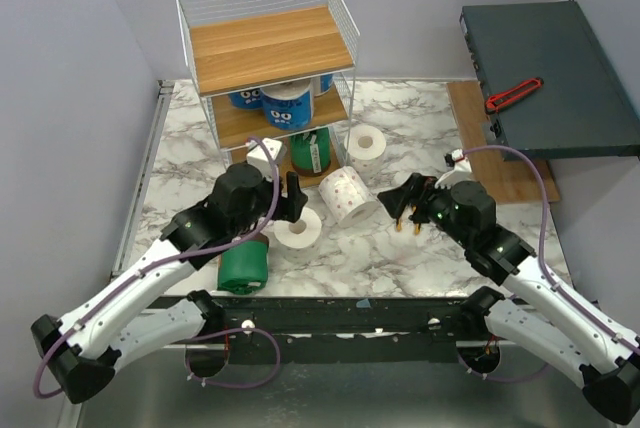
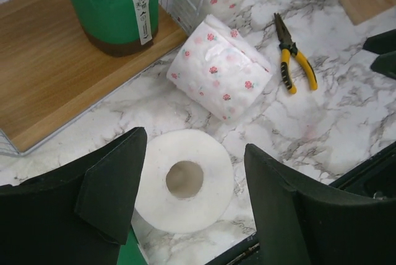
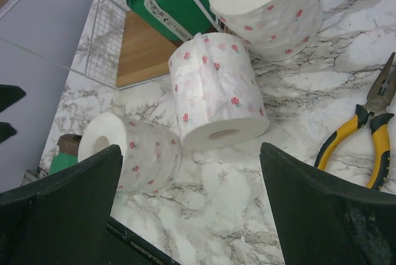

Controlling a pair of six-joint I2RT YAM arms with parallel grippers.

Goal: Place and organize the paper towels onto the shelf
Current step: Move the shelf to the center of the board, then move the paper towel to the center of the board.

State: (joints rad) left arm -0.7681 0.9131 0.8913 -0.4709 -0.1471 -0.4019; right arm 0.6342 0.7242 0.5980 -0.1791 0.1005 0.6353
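On green roll (image 2: 99, 5): white label (image 2: 142, 12), illegible.

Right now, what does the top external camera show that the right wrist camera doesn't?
Only the top view: blue-wrapped rolls on the shelf's middle board, and the dark flat box. Only the right wrist: the yellow-handled pliers in full; from above the right tool mostly covers them. Both: the speckled roll lying on its side, and the green roll on the lowest board.
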